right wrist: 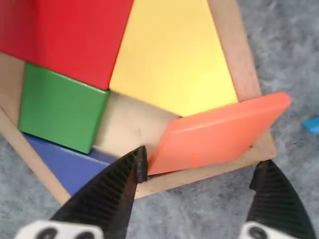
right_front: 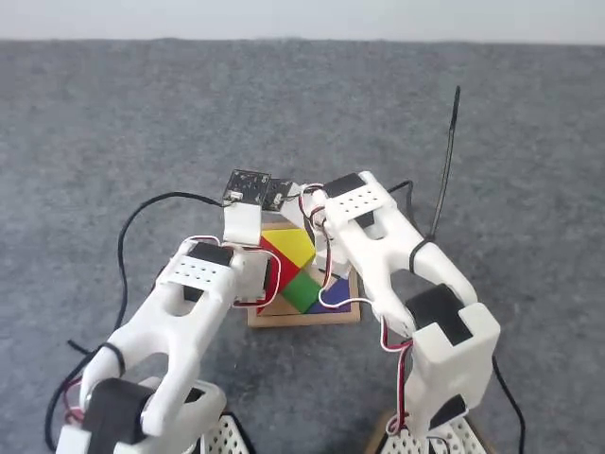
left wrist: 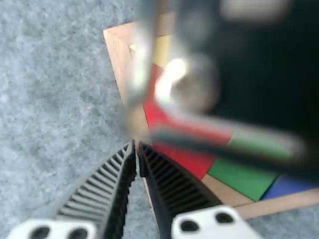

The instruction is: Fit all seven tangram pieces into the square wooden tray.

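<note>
Tray (right_front: 302, 320) on grey carpet (right_front: 95, 142), below both grippers

Right gripper (right wrist: 202, 174): fingers wide apart, holding nothing. Orange piece (right wrist: 214, 134) in the gap just ahead of the tips, tilted, one edge down on the tray floor and the other propped on the rim. One fingertip (right wrist: 134, 167) just beside the low corner of the orange piece, contact not clear. Other fingertip apart from it.

Farther ahead of this gripper, lying flat in the tray:
- yellow piece (right wrist: 174, 59), next to the orange piece
- red piece (right wrist: 75, 35), alongside the yellow piece
- green piece (right wrist: 60, 107), against the red piece
- blue piece (right wrist: 65, 167), against the green piece on the side nearer the gripper

Bare patch of tray floor between green, yellow and orange. Small light-blue thing (right wrist: 311, 124) on the carpet outside the rim, beyond the other finger, cut off by the frame; cannot tell what.

Left gripper (left wrist: 135, 145): fingers together, nothing between them, tips right at the outer rim of the tray. Red piece just ahead of those tips, green and blue off to one side, yellow farther ahead
</note>
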Tool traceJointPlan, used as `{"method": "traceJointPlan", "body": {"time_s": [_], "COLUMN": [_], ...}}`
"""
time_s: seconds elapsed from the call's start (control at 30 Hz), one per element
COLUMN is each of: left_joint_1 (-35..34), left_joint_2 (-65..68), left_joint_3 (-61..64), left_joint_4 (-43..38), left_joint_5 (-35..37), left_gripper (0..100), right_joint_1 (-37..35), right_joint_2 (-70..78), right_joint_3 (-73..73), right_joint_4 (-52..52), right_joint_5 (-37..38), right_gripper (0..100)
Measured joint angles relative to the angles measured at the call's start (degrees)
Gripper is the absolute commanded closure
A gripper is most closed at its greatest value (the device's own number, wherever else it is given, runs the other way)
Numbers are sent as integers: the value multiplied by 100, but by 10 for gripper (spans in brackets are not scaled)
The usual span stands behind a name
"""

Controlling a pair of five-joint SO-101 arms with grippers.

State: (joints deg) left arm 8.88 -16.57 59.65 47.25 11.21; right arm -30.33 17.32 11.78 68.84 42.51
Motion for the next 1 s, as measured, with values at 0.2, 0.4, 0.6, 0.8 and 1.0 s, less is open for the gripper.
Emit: {"method": "traceJointPlan", "body": {"time_s": [0.2, 0.4, 0.6, 0.8, 1.0], "left_joint_1": [0, -35, -44, -35, -35], "left_joint_2": [0, 0, 0, 9, 9], "left_joint_3": [0, 0, 0, 0, 0], "left_joint_4": [0, 0, 0, 0, 0], "left_joint_5": [0, 0, 0, 0, 0], "left_gripper": [987, 987, 987, 987, 987], "right_joint_1": [53, 193, 273, 255, 264], "right_joint_2": [0, -9, 9, 9, 9], "right_joint_3": [-105, -308, -607, -1029, -1143], "right_joint_4": [0, -18, 378, 1064, 1240], "right_joint_5": [-9, -413, -475, -466, -492], "right_gripper": [901, 886, 810, 778, 775]}}
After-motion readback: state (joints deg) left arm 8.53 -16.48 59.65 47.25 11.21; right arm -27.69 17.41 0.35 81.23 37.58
